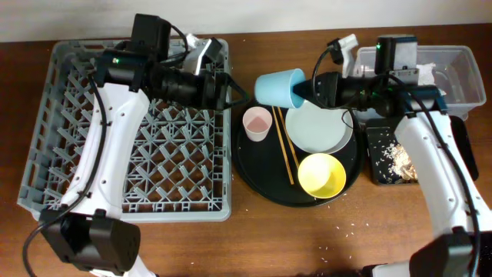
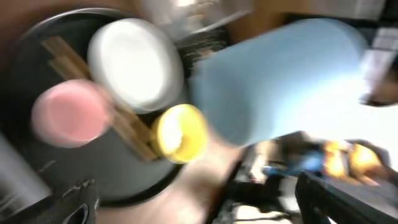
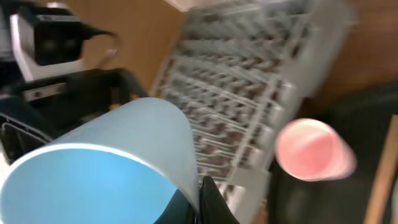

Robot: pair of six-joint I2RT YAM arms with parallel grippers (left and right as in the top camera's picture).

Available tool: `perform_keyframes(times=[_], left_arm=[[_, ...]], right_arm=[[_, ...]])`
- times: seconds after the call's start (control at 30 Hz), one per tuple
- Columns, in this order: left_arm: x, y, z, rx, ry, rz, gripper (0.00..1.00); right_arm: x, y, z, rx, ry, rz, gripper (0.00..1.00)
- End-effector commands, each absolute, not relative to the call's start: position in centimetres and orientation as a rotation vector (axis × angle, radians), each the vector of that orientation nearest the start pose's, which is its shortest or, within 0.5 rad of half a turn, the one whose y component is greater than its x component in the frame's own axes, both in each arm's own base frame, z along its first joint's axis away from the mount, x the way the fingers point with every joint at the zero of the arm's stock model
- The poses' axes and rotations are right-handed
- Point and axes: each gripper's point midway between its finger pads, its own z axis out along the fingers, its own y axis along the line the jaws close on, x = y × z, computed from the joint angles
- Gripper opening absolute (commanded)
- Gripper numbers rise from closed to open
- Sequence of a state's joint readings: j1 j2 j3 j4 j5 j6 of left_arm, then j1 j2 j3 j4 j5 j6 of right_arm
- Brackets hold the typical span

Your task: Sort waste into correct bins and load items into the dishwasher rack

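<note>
My right gripper [image 1: 301, 91] is shut on the rim of the light-blue cup [image 1: 278, 86], which hangs tilted above the table between the two arms. In the right wrist view one finger [image 3: 214, 202] pinches the cup's wall [image 3: 106, 168]. My left gripper [image 1: 234, 91] stands open at the right edge of the dishwasher rack [image 1: 131, 154], facing the cup [image 2: 280, 81] without touching it. The pink cup [image 1: 257, 123], white plate [image 1: 319, 127], yellow bowl [image 1: 322, 175] and chopsticks [image 1: 285, 154] rest on the round black tray [image 1: 254, 165].
The clear tub [image 1: 461, 73] sits at the far right with white paper in it. The black rectangular tray [image 1: 378, 158] in front of it holds beige food scraps. A few crumbs lie on the table near the front edge.
</note>
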State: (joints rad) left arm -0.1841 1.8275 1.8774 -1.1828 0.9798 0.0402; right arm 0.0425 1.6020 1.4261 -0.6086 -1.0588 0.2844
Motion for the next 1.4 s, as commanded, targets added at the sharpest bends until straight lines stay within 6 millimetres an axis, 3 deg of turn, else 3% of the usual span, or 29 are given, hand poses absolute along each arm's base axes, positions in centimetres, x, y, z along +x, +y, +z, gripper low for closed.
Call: perform_keyframes(times=[0.0, 0.07, 0.17, 0.3, 0.47, 0.57, 0.6, 0.63, 0.73, 0.83, 0.87, 0.9, 0.93, 0.97, 1.0, 1.07, 1.13, 1.17, 1.2, 1.3, 1.33, 1.37], left_arm=[[34.6, -22.1, 32.6, 0.734, 2.025, -1.785, 0.99], [34.0, -22.0, 33.7, 0.776, 1.87, -1.887, 0.99], [34.1, -22.0, 33.7, 0.782, 1.862, -1.887, 0.99], [34.3, -22.0, 33.1, 0.782, 1.895, -1.848, 0.98], [34.4, -22.0, 32.9, 0.781, 1.91, -1.832, 0.98], [34.1, -22.0, 33.5, 0.782, 1.871, -1.876, 0.97], [34.1, -22.0, 33.7, 0.782, 1.861, -1.887, 0.92], [34.1, -22.0, 33.7, 0.781, 1.862, -1.888, 0.79], [34.0, -22.0, 33.7, 0.78, 1.859, -1.892, 0.72], [34.1, -22.0, 33.7, 0.78, 1.86, -1.891, 0.52], [34.1, -22.0, 33.7, 0.78, 1.86, -1.891, 0.47], [34.1, -22.0, 33.7, 0.781, 1.86, -1.891, 0.47], [34.1, -22.0, 33.7, 0.781, 1.86, -1.89, 0.47], [34.1, -22.0, 33.7, 0.782, 1.862, -1.885, 0.46], [34.4, -21.9, 33.2, 0.778, 1.891, -1.85, 0.46], [35.6, -21.0, 31.3, 0.718, 2.028, -1.73, 0.44], [37.5, -19.0, 27.8, 0.568, 2.284, -1.496, 0.43], [38.5, -16.4, 24.4, 0.451, 2.499, -1.209, 0.43], [38.7, -14.0, 22.3, 0.364, 2.651, -0.966, 0.43], [37.1, -10.7, 21.3, 0.314, 2.843, -0.614, 0.43], [35.5, -9.4, 21.4, 0.259, 2.947, -0.438, 0.43], [34.5, -9.6, 21.6, 0.26, 2.987, -0.405, 0.43]], right_arm=[[37.4, 18.1, 29.0, -0.348, 2.152, 1.612, 0.04], [37.5, 19.0, 28.9, -0.368, 2.145, 1.643, 0.04], [37.3, 21.2, 30.4, -0.495, 2.05, 1.722, 0.04], [37.7, 21.8, 32.7, -0.546, 1.96, 1.754, 0.04], [37.5, 22.4, 32.9, -0.58, 1.939, 1.748, 0.04], [37.7, 23.4, 32.1, -0.578, 1.96, 1.747, 0.04], [37.9, 24.0, 31.3, -0.572, 1.98, 1.75, 0.04], [37.9, 24.6, 30.6, -0.577, 1.992, 1.763, 0.04], [38.3, 24.9, 29.7, -0.564, 2.013, 1.77, 0.04], [38.5, 24.9, 29.6, -0.558, 2.015, 1.761, 0.04], [38.4, 24.9, 29.6, -0.558, 2.015, 1.761, 0.11], [38.5, 24.9, 29.6, -0.558, 2.015, 1.761, 0.33], [38.5, 24.9, 29.6, -0.558, 2.015, 1.761, 0.43], [38.5, 24.9, 29.6, -0.561, 2.013, 1.758, 0.45], [38.5, 24.8, 29.6, -0.559, 2.012, 1.756, 0.57], [39.6, 23.6, 29.0, -0.485, 2.041, 1.713, 0.79], [41.2, 21.3, 27.8, -0.37, 2.094, 1.632, 0.88], [42.1, 19.2, 26.5, -0.284, 2.141, 1.563, 0.95], [42.5, 17.1, 25.3, -0.2, 2.192, 1.512, 0.96], [42.1, 13.1, 23.1, -0.043, 2.321, 1.345, 0.99], [41.4, 10.6, 21.9, 0.038, 2.42, 1.127, 0.99], [40.8, 9.3, 21.8, 0.067, 2.468, 0.992, 0.99]])
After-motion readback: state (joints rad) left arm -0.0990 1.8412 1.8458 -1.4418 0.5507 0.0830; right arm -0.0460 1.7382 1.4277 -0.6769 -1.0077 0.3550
